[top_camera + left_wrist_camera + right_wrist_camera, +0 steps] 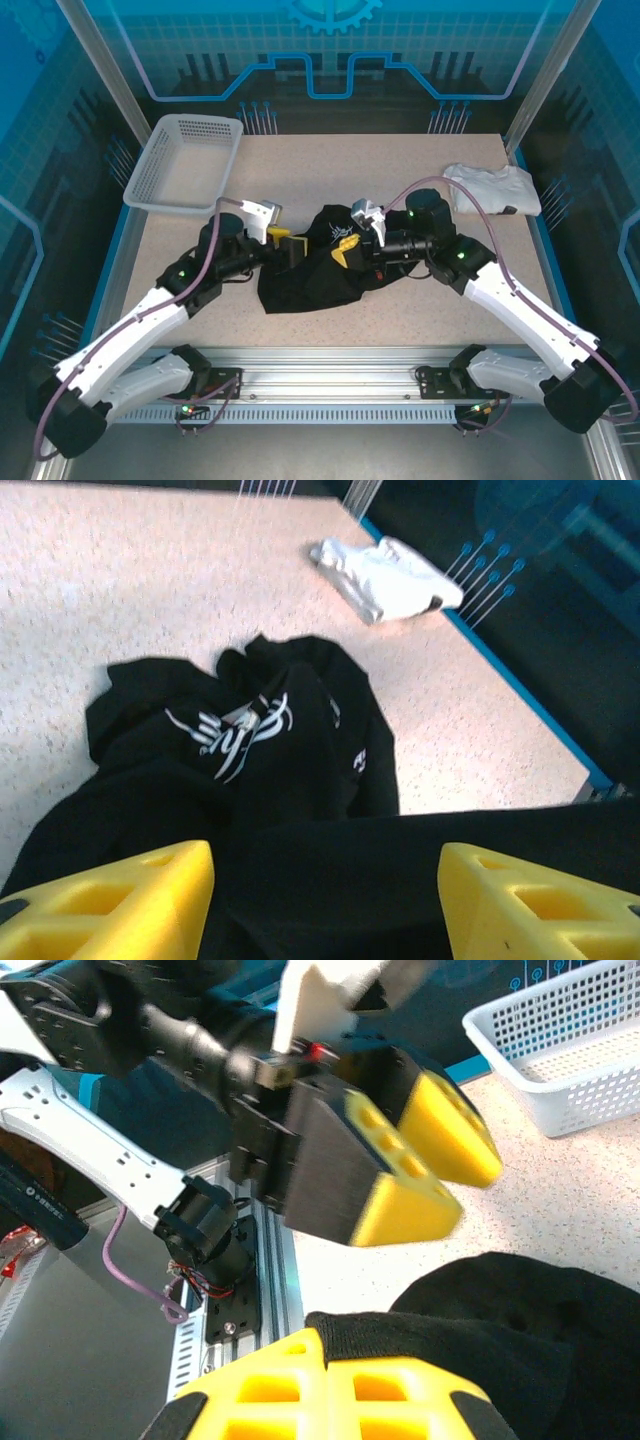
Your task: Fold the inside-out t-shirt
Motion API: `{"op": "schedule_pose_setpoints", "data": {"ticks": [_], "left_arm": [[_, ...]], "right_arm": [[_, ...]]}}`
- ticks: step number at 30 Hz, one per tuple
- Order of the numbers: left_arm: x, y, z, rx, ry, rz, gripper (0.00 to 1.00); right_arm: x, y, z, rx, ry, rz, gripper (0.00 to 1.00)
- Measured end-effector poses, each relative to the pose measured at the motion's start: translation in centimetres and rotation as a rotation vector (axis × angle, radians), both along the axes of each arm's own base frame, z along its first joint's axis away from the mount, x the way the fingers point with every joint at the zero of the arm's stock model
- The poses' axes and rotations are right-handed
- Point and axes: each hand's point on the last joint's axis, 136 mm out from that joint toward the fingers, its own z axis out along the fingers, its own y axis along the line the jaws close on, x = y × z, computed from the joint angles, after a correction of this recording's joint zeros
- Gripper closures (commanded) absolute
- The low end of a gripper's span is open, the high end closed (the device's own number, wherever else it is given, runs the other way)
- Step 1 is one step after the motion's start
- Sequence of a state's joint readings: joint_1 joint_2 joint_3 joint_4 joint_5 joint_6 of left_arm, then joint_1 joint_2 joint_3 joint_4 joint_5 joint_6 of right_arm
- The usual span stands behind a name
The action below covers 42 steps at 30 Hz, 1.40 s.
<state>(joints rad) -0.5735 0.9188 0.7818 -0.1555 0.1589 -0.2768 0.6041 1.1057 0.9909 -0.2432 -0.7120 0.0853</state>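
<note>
Two grippers meet over the black inside-out cloth t-shirt [318,268], which lies crumpled at the middle of the speckled beige table [420,315] in the top view.

The left gripper [325,858] stands open. Its yellow fingers [120,895] sit far apart in the lower corners of the left wrist view, with black cloth between and below them. They clamp nothing. A white print on the shirt shows at mid-frame just beyond.

The right gripper [322,1348] has its yellow fingers pressed flat together at the bottom of the right wrist view. A dark fold of the shirt sits right at their tips, pinched there. The open left gripper fills the middle of that view, just beyond the fold.

In the top view the left arm [140,330] reaches up from the lower left and bends right at the elbow. The right arm [510,300] comes up from the lower right and bends left. Both wrists are held high and nearly level, tips facing each other across the shirt's top edge.

A white perforated plastic basket [185,160] sits at the upper left of the table. A small white folded garment [495,188] lies at the upper right, well apart from the shirt.
</note>
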Motion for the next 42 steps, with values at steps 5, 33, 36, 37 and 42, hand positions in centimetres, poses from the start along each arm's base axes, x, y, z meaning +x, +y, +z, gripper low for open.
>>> {"op": "schedule_pose_setpoints", "data": {"ticks": [5, 33, 36, 37, 42], "left_arm": [[-3.2, -2.1, 2.0, -0.017, -0.117, -0.139, 0.4], [-3.6, -6.5, -1.3, 0.101, -0.16, -0.357, 1.0], [-3.3, -6.0, -0.9, 0.107, -0.177, -0.323, 1.0], [-3.2, -5.8, -0.6, 0.106, -0.186, -0.311, 1.0], [-3.3, -4.9, 0.4, 0.099, -0.219, -0.27, 1.0]], "right_arm": [[0.7, 0.5, -0.1, -0.031, 0.028, 0.005, 0.99], [3.0, -1.1, -1.4, -0.135, 0.088, -0.139, 0.51], [7.7, -5.1, -3.3, -0.227, 0.112, -0.426, 0.41], [9.0, -6.6, -4.1, -0.261, 0.119, -0.518, 0.39], [13.4, -10.8, -10.5, -0.462, 0.195, -0.785, 0.34]]}}
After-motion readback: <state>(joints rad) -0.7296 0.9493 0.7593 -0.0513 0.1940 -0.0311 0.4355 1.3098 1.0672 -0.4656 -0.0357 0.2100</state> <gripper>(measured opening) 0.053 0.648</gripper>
